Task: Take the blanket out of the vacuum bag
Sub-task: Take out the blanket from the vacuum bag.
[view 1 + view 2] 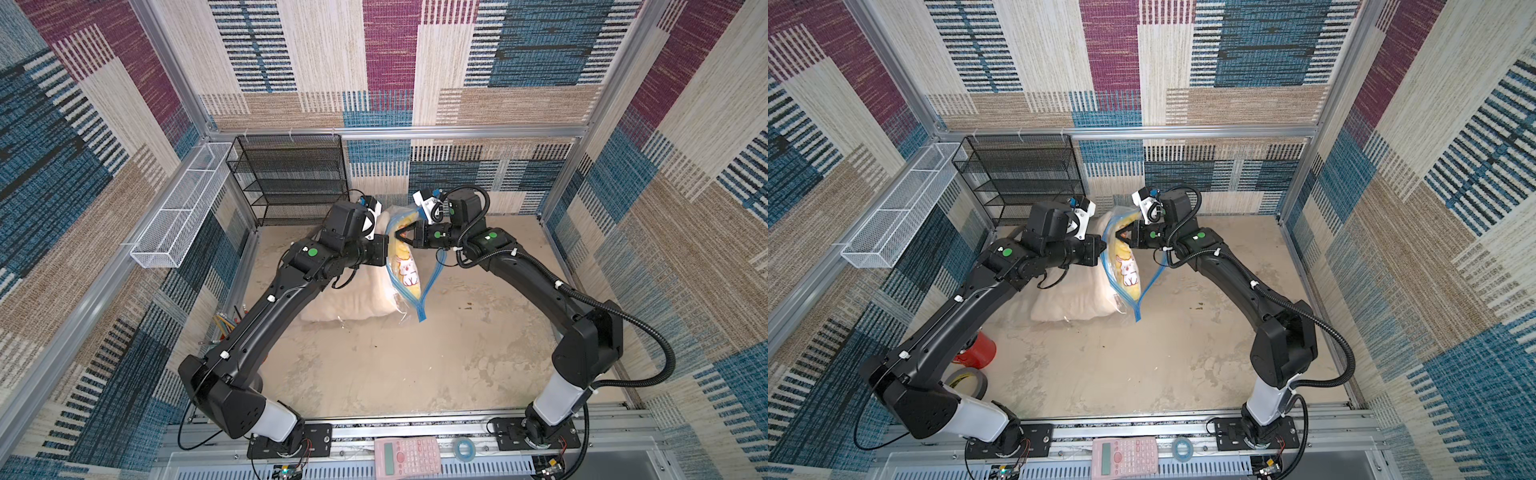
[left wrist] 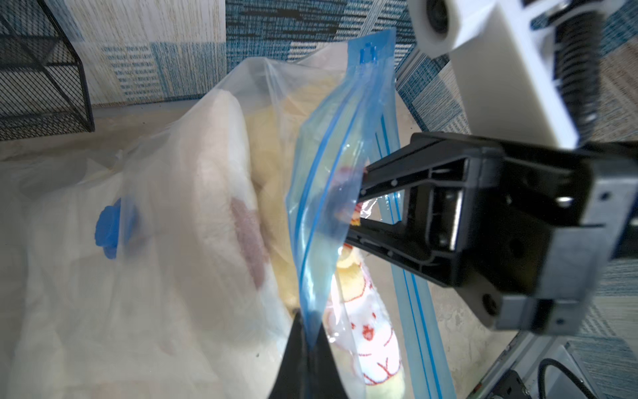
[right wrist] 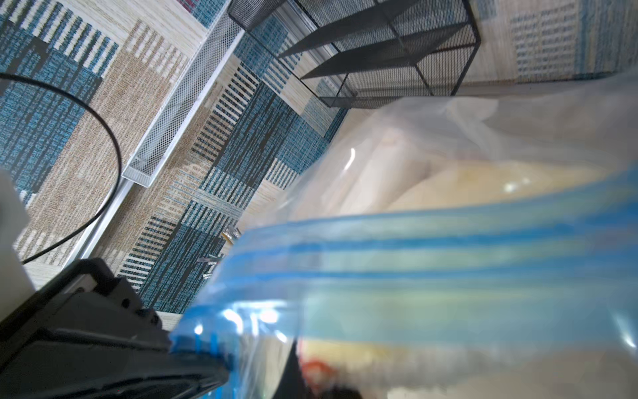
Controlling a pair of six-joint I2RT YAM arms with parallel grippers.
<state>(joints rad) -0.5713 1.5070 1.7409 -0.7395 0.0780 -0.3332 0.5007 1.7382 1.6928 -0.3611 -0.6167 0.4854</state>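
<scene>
**Bag mouth held open, blanket not yet out**

The left gripper [image 2: 305, 342], at the bottom centre of the left wrist view, is clamped tight on the blue zip-seal strip [image 2: 312, 221] of the vacuum bag [image 2: 165, 193], pinching one lip and holding it up. The right gripper [image 1: 398, 235], just right of centre in a top view, also has its jaws together and reaches past the far lip into the bag's mouth. The near lip screens its tips, so I cannot tell whether fabric or plastic sits between them. The two grippers face each other, near but apart, with the open mouth between them.

The blanket [image 1: 336, 301] is inside the bag. Its cream bulk lies on the table [image 1: 395, 374] at mid-frame, partly under the left arm, and a yellow fold with a cartoon print shows at the mouth. The round blue valve cap [image 2: 111, 228] sits on the bag wall at the left of the left wrist view. The free lip hangs slack beside the mouth.

I judge the bag opened and the extraction just beginning. The next move calls for a sure hold on the yellow fold, then a pull away from the mouth with the left grip anchoring the lip. With only one lip held, the whole bag may drag along, or the bulk may jam at the mouth.
</scene>
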